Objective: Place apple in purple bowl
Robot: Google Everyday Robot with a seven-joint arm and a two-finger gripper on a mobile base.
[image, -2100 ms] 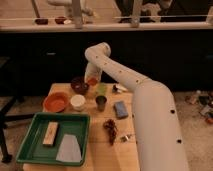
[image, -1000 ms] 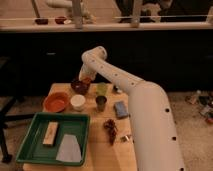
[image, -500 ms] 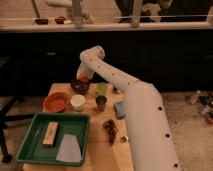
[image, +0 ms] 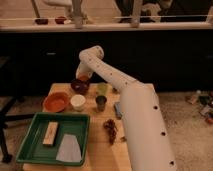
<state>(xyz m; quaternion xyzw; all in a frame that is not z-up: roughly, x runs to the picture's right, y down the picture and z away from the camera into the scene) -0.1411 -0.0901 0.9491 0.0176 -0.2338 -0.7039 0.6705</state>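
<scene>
The purple bowl (image: 80, 86) stands at the back of the wooden table (image: 97, 150), behind the white cup. My gripper (image: 82, 76) hangs from the white arm (image: 107, 72) right over the bowl's far rim. A small orange-red patch shows at the gripper, just above the bowl. The gripper is nearly shut. The fingers are mostly hidden by the wrist.
A bright orange bowl (image: 55, 101) sits left of a white cup (image: 77, 102). A metal cup (image: 101, 103) and a green cup (image: 102, 88) stand right of the purple bowl. A grape bunch (image: 110, 129), a blue object (image: 117, 109) and a green tray (image: 30, 145) lie nearer.
The gripper has moved leftward from near the green cup to above the purple bowl and has come slightly lower.
</scene>
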